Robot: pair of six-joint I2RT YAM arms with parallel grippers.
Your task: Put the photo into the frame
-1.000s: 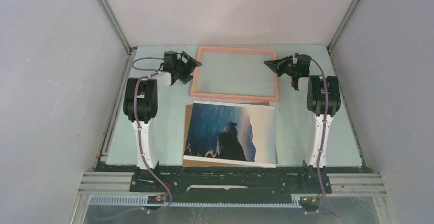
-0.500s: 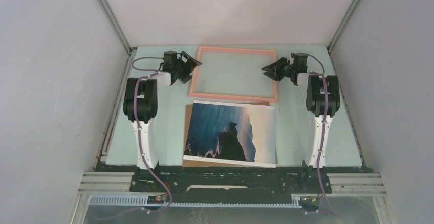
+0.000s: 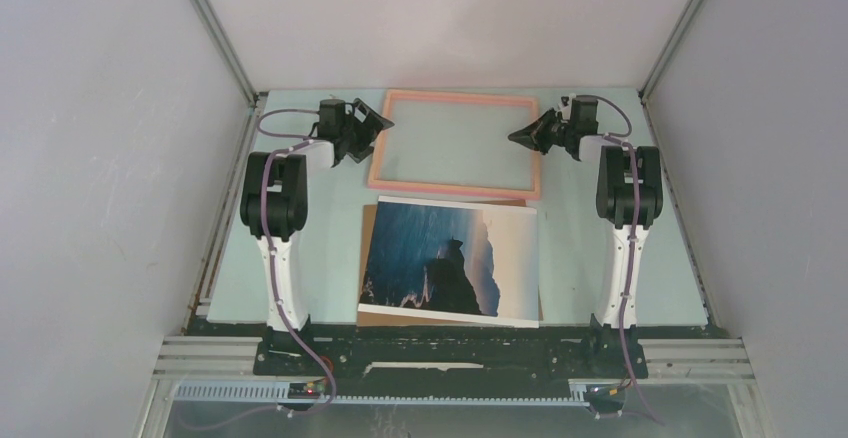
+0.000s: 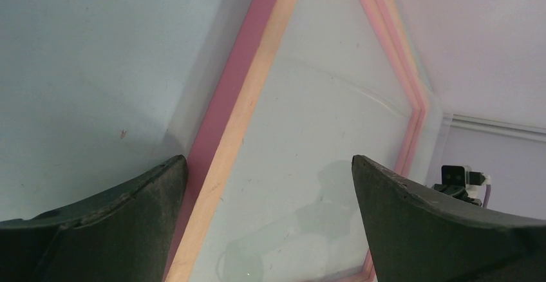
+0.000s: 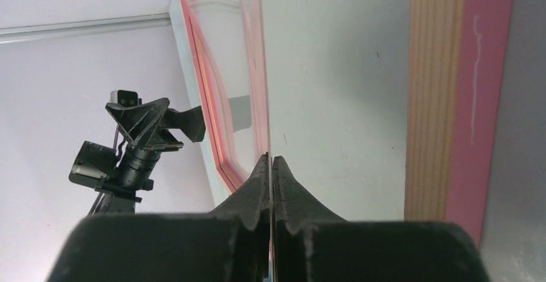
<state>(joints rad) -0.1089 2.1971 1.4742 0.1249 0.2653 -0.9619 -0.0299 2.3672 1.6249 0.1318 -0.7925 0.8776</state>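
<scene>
Top external | left tool [image 4: 269, 161] spread wide | right tool [image 5: 271, 158] clenched | frame [image 3: 460, 97]: thin pink rectangle, clear pane

No text, label, brand, number or sign can be read in any of the views. None is made out on the photo [image 3: 450, 258] or on the frame [image 3: 460, 97].
</scene>
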